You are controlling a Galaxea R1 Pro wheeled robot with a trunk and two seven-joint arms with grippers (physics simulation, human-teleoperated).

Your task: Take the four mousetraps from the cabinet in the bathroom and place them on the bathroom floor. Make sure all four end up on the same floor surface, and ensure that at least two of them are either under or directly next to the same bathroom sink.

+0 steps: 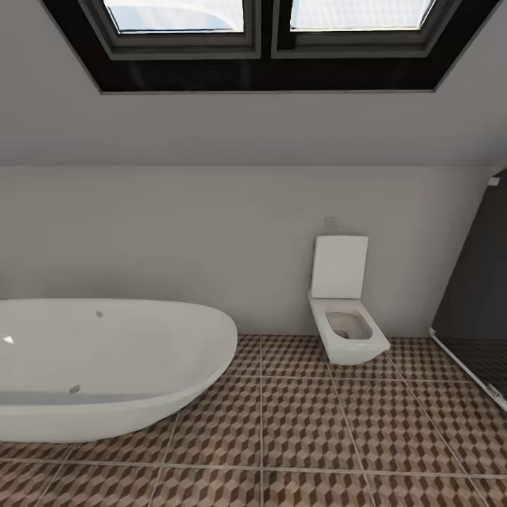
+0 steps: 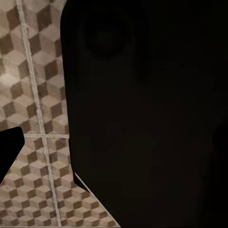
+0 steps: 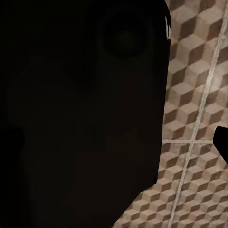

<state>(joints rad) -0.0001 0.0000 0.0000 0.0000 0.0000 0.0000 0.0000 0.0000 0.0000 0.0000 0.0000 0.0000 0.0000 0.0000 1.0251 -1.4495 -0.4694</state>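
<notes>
The bathroom floor (image 1: 303, 429) of brown-and-beige cube-pattern tiles spreads in front of me. The mousetraps, the cabinet and the sink are out of view. In the left wrist view a dark fingertip (image 2: 8, 149) of my left gripper juts in at the picture's edge over the tiles (image 2: 33, 95), beside a large black part of my own body (image 2: 147, 118). A dark fingertip (image 3: 222, 142) of my right gripper pokes in the same way over tiles (image 3: 199, 85) in the right wrist view. Each fingertip stands far out at the side, with nothing held.
A white freestanding bathtub (image 1: 105, 366) fills the left foreground. A white wall-hung toilet (image 1: 348, 310) with its lid up stands against the back wall. A dark glass shower enclosure (image 1: 475, 296) is at the right. A skylight (image 1: 267, 28) sits in the sloped ceiling.
</notes>
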